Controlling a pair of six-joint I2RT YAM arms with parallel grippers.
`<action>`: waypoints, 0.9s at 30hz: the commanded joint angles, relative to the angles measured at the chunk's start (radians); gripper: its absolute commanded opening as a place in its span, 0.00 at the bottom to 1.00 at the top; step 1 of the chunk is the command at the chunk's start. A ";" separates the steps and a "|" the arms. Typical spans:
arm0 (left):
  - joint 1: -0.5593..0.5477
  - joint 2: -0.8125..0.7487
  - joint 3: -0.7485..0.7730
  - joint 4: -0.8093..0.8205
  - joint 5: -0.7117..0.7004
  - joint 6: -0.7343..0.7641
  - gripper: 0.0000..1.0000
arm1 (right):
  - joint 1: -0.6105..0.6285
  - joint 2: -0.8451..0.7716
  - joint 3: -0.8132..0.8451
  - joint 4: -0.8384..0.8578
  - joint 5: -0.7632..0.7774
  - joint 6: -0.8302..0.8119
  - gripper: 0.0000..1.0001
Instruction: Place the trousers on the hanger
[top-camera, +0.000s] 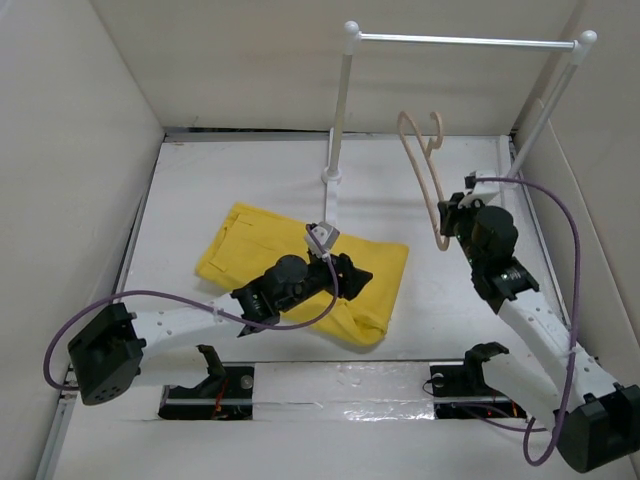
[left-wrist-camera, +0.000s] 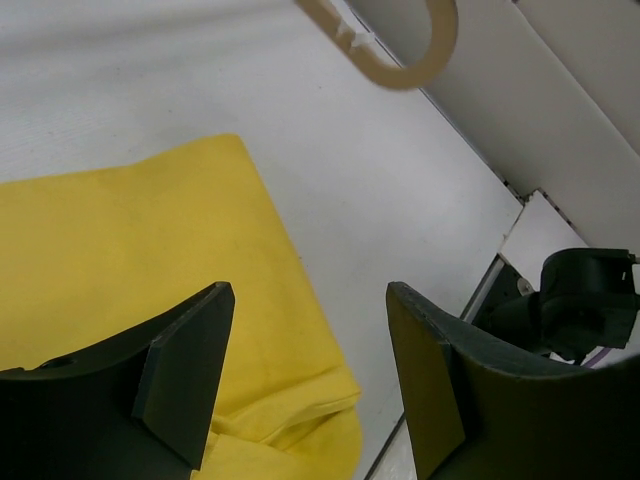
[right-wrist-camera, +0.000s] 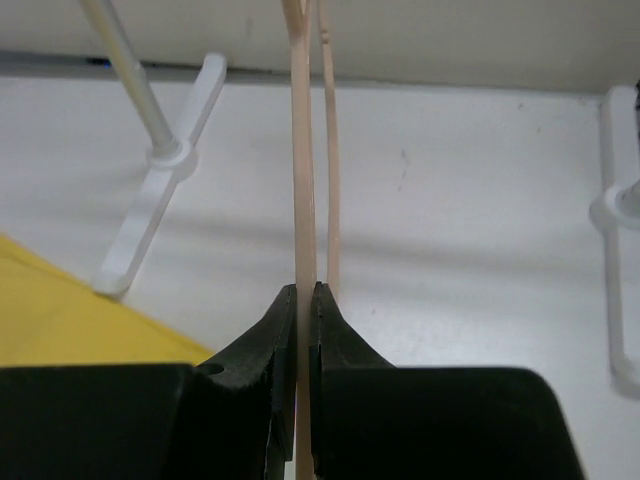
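Observation:
The yellow trousers (top-camera: 260, 250) lie folded on the table floor, left of centre; they also show in the left wrist view (left-wrist-camera: 130, 260). My left gripper (top-camera: 352, 277) is open and hovers over their right edge near the folded corner (left-wrist-camera: 310, 420), empty. My right gripper (top-camera: 447, 215) is shut on the pale beige hanger (top-camera: 425, 170) and holds it up in the air at the right, hook towards the back. In the right wrist view the hanger's thin bar (right-wrist-camera: 303, 150) runs up from between my closed fingers (right-wrist-camera: 303, 300). Its rounded end shows in the left wrist view (left-wrist-camera: 410, 50).
A white-posted rack with a metal bar (top-camera: 460, 42) stands at the back; its left foot (top-camera: 332, 180) is just behind the trousers. White walls enclose the workspace on the left, back and right. Two black fixtures (top-camera: 470, 375) sit at the near edge.

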 joint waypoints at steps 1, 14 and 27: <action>0.006 0.036 0.086 0.024 -0.009 0.004 0.60 | 0.070 -0.080 -0.099 -0.050 0.203 0.084 0.00; -0.003 0.390 0.523 -0.063 -0.045 -0.025 0.62 | 0.241 -0.157 -0.368 -0.042 0.270 0.270 0.00; -0.003 0.703 0.949 -0.263 -0.138 0.048 0.65 | 0.264 -0.174 -0.397 0.018 0.237 0.239 0.00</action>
